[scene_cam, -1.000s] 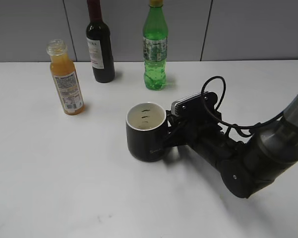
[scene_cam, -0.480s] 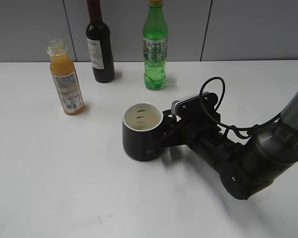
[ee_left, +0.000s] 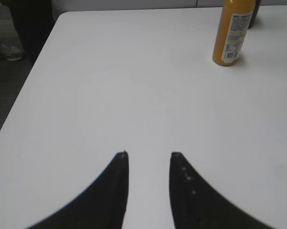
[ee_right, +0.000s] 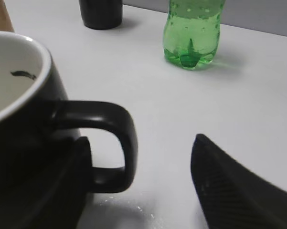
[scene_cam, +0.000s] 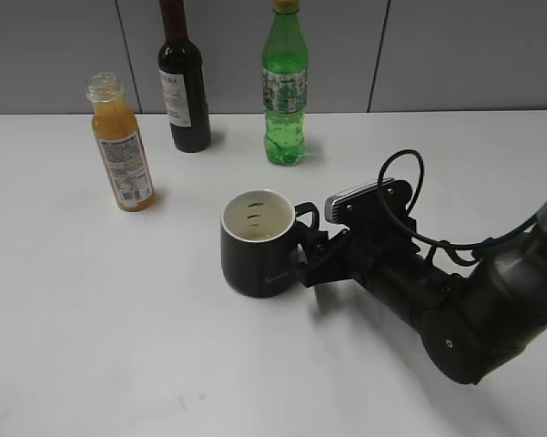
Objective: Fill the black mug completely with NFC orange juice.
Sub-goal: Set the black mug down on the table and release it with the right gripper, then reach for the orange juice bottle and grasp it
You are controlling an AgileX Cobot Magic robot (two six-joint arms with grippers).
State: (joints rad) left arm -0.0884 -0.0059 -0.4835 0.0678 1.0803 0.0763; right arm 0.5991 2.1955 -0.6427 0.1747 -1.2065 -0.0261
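Judging from how things lie, the step in hand is positioning the black mug [scene_cam: 260, 242] for the pour: it stands upright on the white tabletop [scene_cam: 91, 319], its white inside showing no juice, so filling has not begun. The right pincer [scene_cam: 311, 261] sits low at the mug's handle side, and the right wrist view shows its jaws spread wide, one dark finger tucked against the mug wall under the loop handle [ee_right: 110, 143] and the other well clear to the side, gripping nothing. Whether that nearer finger actually touches the mug is hard to say from this close, blurred angle. The NFC orange juice [scene_cam: 121, 146] stands upright and capless near the tabletop's far left, well apart from the mug, with a dark wine bottle [scene_cam: 184, 82] and a green plastic bottle [scene_cam: 284, 86] lined up behind. The left pincer [ee_left: 149, 157] hovers over bare tabletop with its jaws parted and empty, the juice bottle [ee_left: 233, 31] ahead of it and off to one side. The next move probably calls for the left arm to reach that slim bottle, close around its body below the neck, and carry it level to the mug; tipping early would spill, since the neck is open.
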